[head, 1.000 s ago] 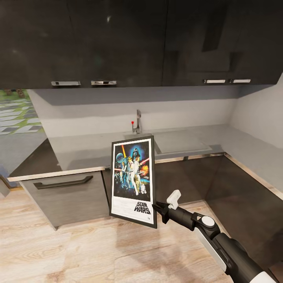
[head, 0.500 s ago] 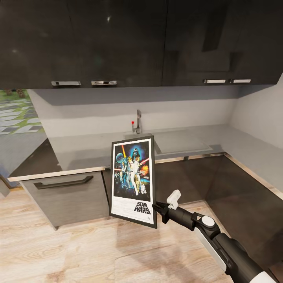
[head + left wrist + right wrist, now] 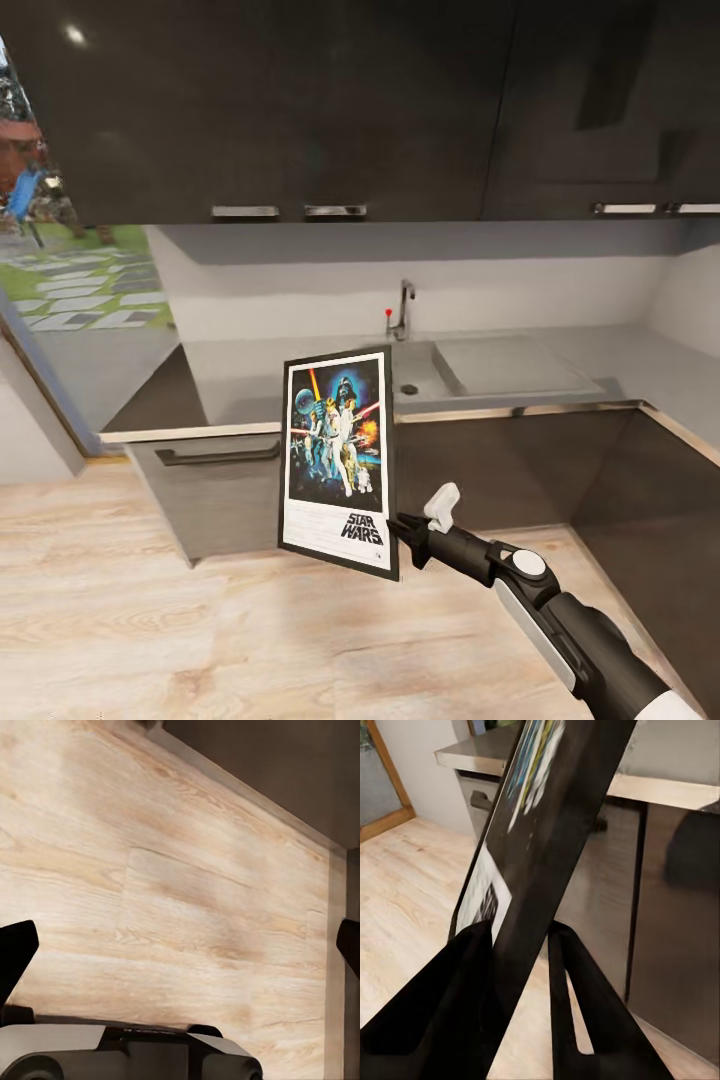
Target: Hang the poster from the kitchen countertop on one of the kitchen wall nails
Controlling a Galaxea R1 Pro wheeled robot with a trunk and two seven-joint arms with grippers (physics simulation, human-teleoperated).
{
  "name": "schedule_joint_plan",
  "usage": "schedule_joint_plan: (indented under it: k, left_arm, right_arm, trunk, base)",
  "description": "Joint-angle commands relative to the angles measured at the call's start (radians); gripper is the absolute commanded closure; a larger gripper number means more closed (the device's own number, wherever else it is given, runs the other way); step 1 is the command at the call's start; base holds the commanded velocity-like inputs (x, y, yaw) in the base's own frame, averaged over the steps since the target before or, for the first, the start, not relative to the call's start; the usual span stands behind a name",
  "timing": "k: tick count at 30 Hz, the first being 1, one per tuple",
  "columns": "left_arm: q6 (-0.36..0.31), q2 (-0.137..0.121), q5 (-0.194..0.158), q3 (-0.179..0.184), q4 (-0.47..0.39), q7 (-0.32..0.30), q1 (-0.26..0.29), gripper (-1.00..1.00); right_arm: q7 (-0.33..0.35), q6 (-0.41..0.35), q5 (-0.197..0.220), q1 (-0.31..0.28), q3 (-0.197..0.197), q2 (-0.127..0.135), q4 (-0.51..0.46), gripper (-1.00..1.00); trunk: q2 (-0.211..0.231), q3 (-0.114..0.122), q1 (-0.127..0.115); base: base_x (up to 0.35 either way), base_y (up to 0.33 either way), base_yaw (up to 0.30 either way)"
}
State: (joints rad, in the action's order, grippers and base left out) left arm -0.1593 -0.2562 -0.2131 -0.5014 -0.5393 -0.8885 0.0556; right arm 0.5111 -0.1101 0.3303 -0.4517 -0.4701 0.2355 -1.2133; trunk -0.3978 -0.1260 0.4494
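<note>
Poster (image 3: 338,460) hangs upright in the air over the wood floor (image 3: 150,620), in front of the table (image 3: 300,375) with its sink (image 3: 505,365) (picture side facing the head camera). Right end effector (image 3: 402,528) is clenched on its lower right edge. Left end effector (image 3: 180,945) is spread wide, grasping nothing, above the floor.

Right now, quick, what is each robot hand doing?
Left gripper: open, holding nothing, over the wooden floor.
Right gripper: shut on the poster, pinching its lower right edge, upright in the air.
</note>
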Motion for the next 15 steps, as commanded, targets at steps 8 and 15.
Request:
schedule_joint_plan:
  k: [8, 15]
  left_arm:
    - [-0.011, 0.000, -0.006, 0.000, 0.001, -0.004, 0.001, -1.00]
    - [-0.011, 0.000, -0.006, 0.000, 0.001, -0.004, 0.001, -1.00]
  right_arm:
    - [0.001, -0.010, 0.012, -0.001, -0.001, 0.001, -0.002, 1.00]
    - [0.001, -0.010, 0.012, -0.001, -0.002, 0.001, -0.002, 1.00]
  trunk:
    - [-0.002, -0.002, 0.001]
    - [-0.002, -0.002, 0.001]
  base:
    - [0.000, 0.288, 0.288]
    - [0.000, 0.291, 0.290]
